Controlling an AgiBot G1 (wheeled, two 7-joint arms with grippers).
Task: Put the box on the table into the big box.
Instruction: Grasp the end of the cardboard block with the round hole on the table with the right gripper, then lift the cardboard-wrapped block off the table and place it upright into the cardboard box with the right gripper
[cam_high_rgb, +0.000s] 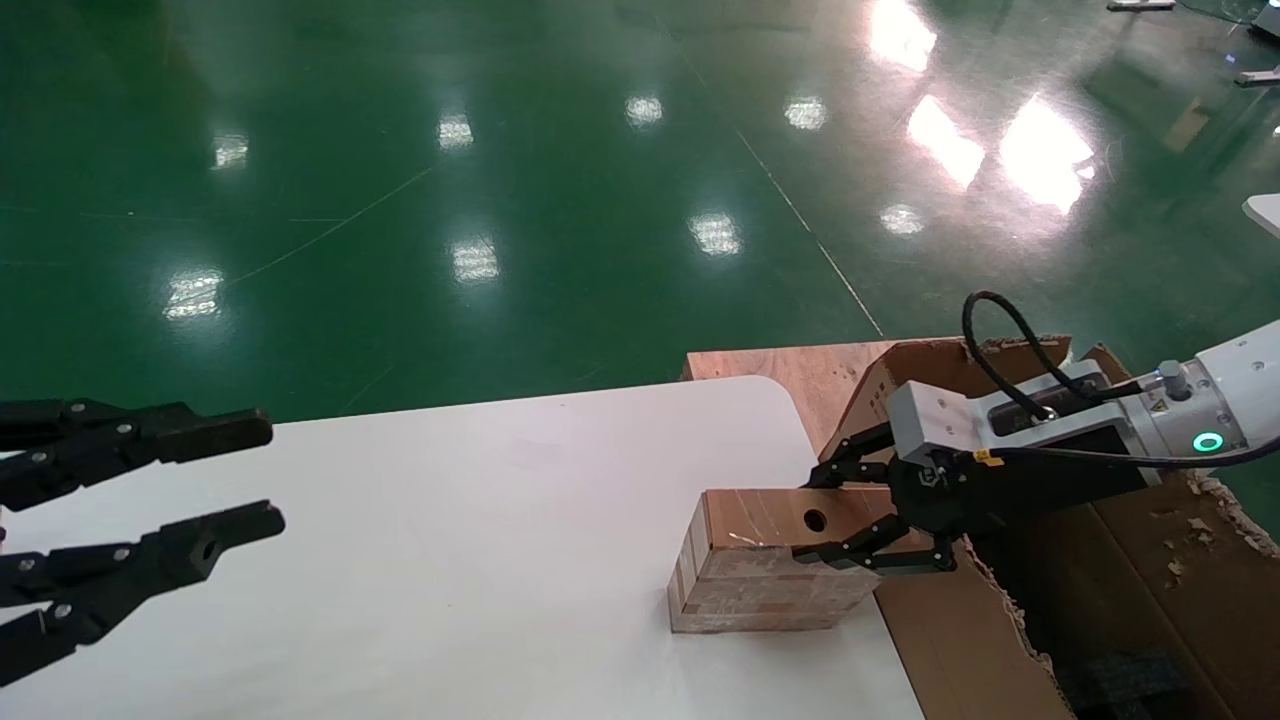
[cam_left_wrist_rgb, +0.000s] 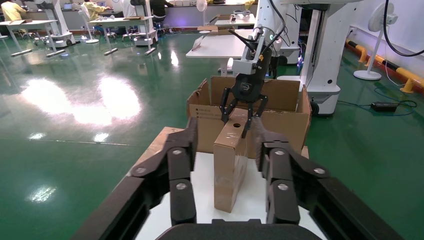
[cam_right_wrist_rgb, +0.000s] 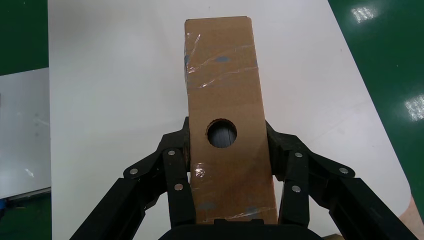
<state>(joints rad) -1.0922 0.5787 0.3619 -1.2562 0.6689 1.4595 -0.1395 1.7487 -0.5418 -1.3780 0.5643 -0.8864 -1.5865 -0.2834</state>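
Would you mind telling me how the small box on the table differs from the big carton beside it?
The box is small, closed and taped, with a round hole in its top face; the big box is far larger and open-topped. The box has clean edges, the big box ragged, torn ones. The box sits on the table with the right gripper closing around it; the big box stands untouched past the table's edge. Both are brown cardboard.

The big carton (cam_high_rgb: 1150, 580) runs off the bottom and right edges in the head view, so most of its inside is out of sight. The printed text on its side (cam_left_wrist_rgb: 207, 114) is too tiny to read. The right arm hides the small box's (cam_high_rgb: 770, 575) far end.
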